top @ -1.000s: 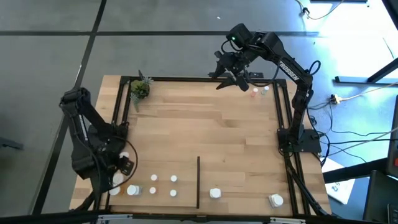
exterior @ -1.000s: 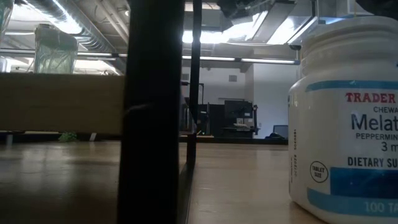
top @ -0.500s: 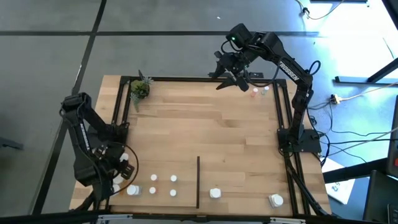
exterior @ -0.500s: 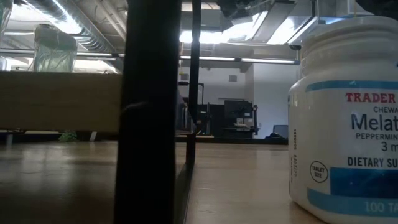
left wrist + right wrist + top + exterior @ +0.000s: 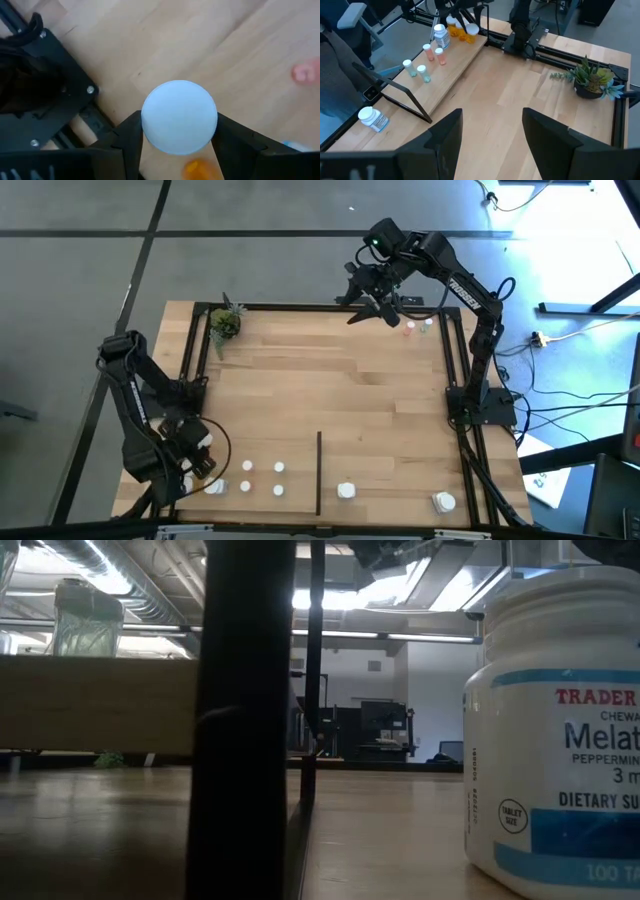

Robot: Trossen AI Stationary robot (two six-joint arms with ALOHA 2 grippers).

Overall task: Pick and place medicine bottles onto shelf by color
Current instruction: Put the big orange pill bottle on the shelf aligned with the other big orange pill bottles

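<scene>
- We saw the left gripper [image 5: 177,145] pinching a white-capped bottle [image 5: 179,117] by its sides, above the shelf [image 5: 350,395] corner nearest the left arm's base.
- The right gripper [image 5: 372,308] hung with fingers spread over the table's far rail, beside two small bottles [image 5: 418,327].

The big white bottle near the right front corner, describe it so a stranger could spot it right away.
Start at the black metal frame at the right end of the wooden shelf. The big white bottle stands alone at the front edge, farthest right of it; the clustered bottles are smaller.
</scene>
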